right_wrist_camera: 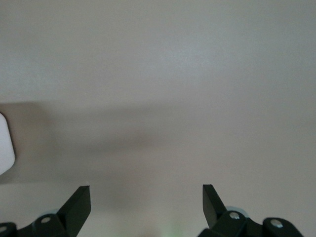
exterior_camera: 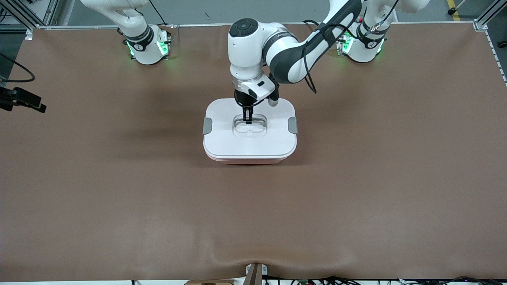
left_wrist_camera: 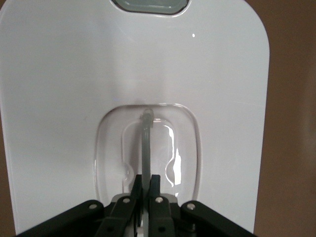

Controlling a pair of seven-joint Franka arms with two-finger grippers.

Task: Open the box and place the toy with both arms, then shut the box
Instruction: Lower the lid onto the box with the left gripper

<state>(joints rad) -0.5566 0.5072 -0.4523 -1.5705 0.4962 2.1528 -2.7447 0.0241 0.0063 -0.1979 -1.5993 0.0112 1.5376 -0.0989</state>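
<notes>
The box [exterior_camera: 249, 160], a pale pink tub, stands mid-table with its white lid [exterior_camera: 222, 138] on. A grey clip [exterior_camera: 207, 126] sits at each short side, one of which is the clip [left_wrist_camera: 150, 6] in the left wrist view. My left gripper [exterior_camera: 248, 118] reaches down into the lid's recess and is shut on the thin clear handle [left_wrist_camera: 146, 143]; the black fingers [left_wrist_camera: 146, 178] pinch it edge-on. My right gripper [right_wrist_camera: 146, 190] is open with nothing between its fingers, over bare brown table; a white corner [right_wrist_camera: 5, 143] shows at that view's edge. The toy is out of view.
The brown table mat [exterior_camera: 119, 198] spreads wide around the box. My black right gripper juts in at the right arm's end of the table. A small bracket [exterior_camera: 255, 273] sits at the table edge nearest the front camera.
</notes>
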